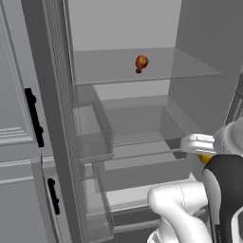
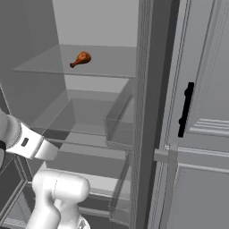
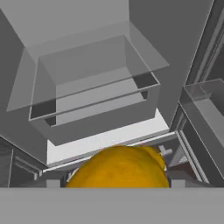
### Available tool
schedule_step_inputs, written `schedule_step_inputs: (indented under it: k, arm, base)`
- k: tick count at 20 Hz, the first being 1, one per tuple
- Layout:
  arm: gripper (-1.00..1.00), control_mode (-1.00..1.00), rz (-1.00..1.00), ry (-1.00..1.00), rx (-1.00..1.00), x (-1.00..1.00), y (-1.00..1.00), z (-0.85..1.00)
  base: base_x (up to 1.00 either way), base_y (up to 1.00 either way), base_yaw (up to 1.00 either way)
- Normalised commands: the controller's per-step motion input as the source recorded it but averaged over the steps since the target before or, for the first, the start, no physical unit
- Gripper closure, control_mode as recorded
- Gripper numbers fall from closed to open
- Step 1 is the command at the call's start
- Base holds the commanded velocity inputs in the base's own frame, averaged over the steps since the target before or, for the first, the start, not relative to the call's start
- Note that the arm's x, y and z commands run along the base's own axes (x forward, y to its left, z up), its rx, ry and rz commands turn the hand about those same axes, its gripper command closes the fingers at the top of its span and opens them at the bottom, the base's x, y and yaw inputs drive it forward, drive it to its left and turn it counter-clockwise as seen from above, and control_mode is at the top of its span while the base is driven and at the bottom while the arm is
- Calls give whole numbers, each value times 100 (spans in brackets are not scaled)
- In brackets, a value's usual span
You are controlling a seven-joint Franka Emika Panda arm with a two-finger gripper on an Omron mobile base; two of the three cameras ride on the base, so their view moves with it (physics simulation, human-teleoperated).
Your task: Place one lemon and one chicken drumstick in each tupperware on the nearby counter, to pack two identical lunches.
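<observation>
A yellow lemon [image 3: 118,168] sits large and close at the bottom of the hand view, between the fingers of my gripper [image 3: 116,184], which is shut on it. In the left base view a sliver of the lemon [image 1: 205,158] peeks out under my white hand, in front of the open fridge. A brown chicken drumstick [image 1: 141,62] lies alone on the upper glass shelf [image 1: 190,66]; from the right base view the drumstick [image 2: 81,59] is well above and beyond my arm. The tupperware and the counter are out of view.
The fridge interior holds clear drawers [image 3: 96,100] and glass shelves. Door bins [image 1: 92,133] line the open door at the left. A clear bin [image 3: 205,109] hangs at the right of the hand view. Grey cabinet doors with black handles [image 2: 185,109] flank the fridge.
</observation>
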Motion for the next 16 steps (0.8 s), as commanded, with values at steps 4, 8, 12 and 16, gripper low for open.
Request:
schedule_step_inputs:
  k: [4,8,12,16]
  arm:
    - [100,100,0,0,0,0,0,0]
    - [100,100,0,0,0,0,0,0]
    - [100,100,0,0,0,0,0,0]
    - [100,100,0,0,0,0,0,0]
  base:
    - [-84,0,0]
    - [-100,-18,-5]
    - [-93,-79,-31]
    - [-45,-68,-43]
